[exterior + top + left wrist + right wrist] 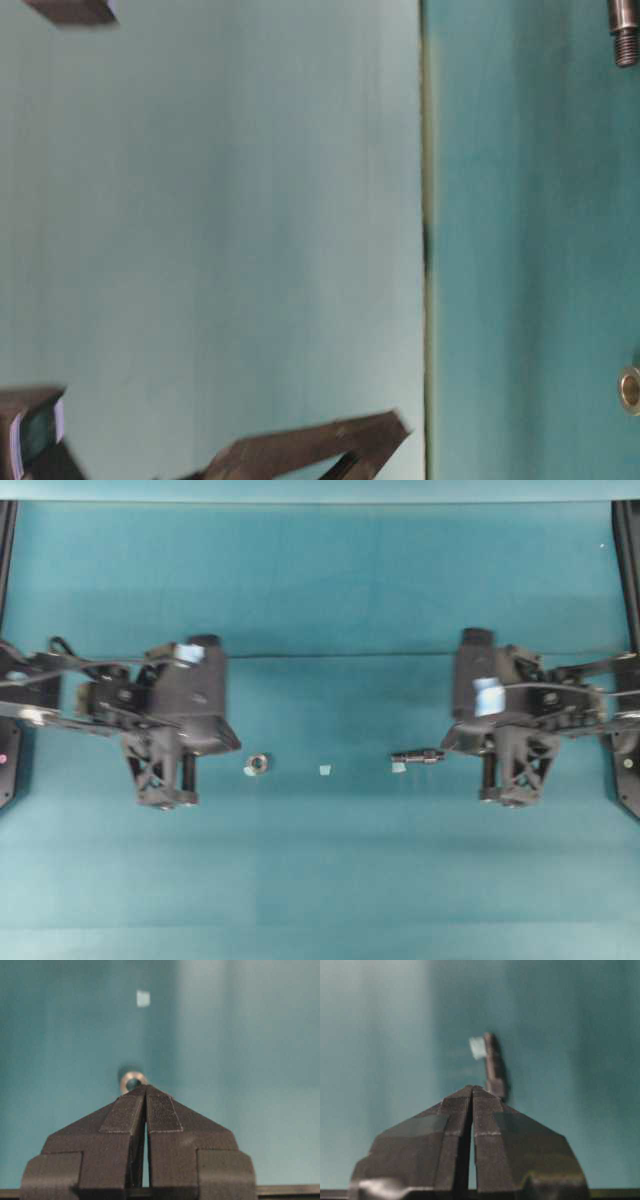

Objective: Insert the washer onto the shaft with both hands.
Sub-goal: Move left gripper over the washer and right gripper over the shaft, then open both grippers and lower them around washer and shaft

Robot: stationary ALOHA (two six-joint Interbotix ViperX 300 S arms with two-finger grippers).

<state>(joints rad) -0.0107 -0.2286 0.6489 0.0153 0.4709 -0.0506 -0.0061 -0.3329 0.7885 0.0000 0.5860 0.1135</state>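
Note:
The washer (256,764), a small silvery ring, lies flat on the teal table left of centre. In the left wrist view the washer (131,1075) sits just beyond my left gripper (146,1088), whose jaws are shut with nothing between them. The shaft (418,757), a short dark stepped rod, lies on its side right of centre. In the right wrist view the shaft (493,1067) lies just past and slightly right of my right gripper (471,1088), also shut and empty. From above, the left gripper (172,795) and the right gripper (505,795) hang apart from both parts.
A pale tape scrap (324,770) lies between washer and shaft, and another tape scrap (398,767) lies at the shaft's left end. The table-level view shows the shaft's threaded end (625,30) and the washer (630,388) at its right edge. Black frame rails (628,630) border the table.

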